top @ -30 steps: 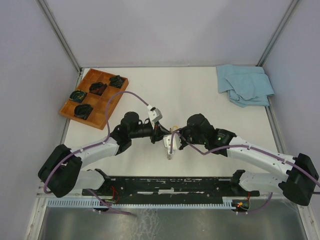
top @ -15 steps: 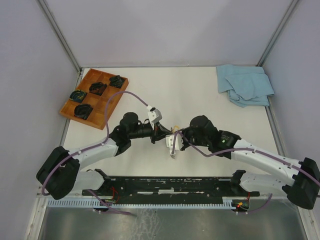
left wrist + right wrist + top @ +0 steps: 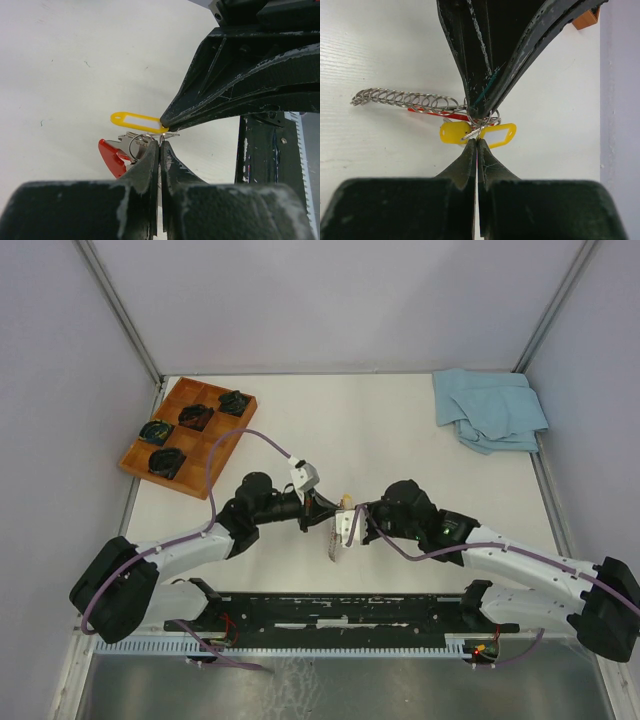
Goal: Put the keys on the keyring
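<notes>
The keyring [image 3: 481, 120] hangs between both grippers above the table. Its beaded chain [image 3: 405, 98] and red strap [image 3: 432, 113] trail left in the right wrist view. A yellow oval tag [image 3: 500, 134] and a yellow-headed key [image 3: 452, 132] hang at the ring. My left gripper [image 3: 160, 142] is shut on the ring's thin wire, with a silver key [image 3: 127, 140], the red strap [image 3: 114, 156] and the tag [image 3: 137, 121] beside it. My right gripper [image 3: 476, 141] is shut on the ring from the opposite side. In the top view the left gripper [image 3: 318, 512] and the right gripper [image 3: 350, 524] meet tip to tip at the bundle [image 3: 336, 540].
A wooden tray [image 3: 213, 453] at the back left holds several black coiled items [image 3: 165, 460]. A blue cloth [image 3: 490, 410] lies at the back right. The black rail [image 3: 340, 610] of the arm bases runs along the near edge.
Both grippers have stayed about where they were, still tip to tip on the bundle. The chain now hangs lower below them.
</notes>
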Robot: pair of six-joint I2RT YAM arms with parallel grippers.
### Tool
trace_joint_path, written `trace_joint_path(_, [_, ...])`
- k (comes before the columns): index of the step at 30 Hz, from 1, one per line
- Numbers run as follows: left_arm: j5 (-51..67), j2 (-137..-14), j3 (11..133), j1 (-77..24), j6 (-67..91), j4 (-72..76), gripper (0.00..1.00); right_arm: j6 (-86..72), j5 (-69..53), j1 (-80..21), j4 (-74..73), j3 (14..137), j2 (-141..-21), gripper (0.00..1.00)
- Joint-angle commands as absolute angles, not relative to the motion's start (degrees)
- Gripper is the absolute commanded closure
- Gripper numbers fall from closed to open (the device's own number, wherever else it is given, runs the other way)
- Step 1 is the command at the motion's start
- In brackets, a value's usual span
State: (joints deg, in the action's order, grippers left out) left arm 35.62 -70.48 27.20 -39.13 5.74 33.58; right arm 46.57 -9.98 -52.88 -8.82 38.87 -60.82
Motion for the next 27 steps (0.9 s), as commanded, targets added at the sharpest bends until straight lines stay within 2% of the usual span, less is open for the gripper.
trace_joint_path(1, [33.49, -69.03, 26.91, -38.58, 8.31, 41.81, 0.97, 41.85, -7.91, -52.56, -4.17, 35.02, -59.51, 0.99])
trace_joint_path(19, [28.62, -70.74, 22.90, -38.63, 15.53, 53.05, 0.97, 36.65, -9.05, -52.56, 0.65, 34.66, -64.82, 0.99])
trace_joint_path(27, [27.25, -71.19, 21.45, -38.68, 16.16, 55.30, 0.97, 32.44, -8.86, -52.55, 5.77, 34.41, -66.35, 0.90])
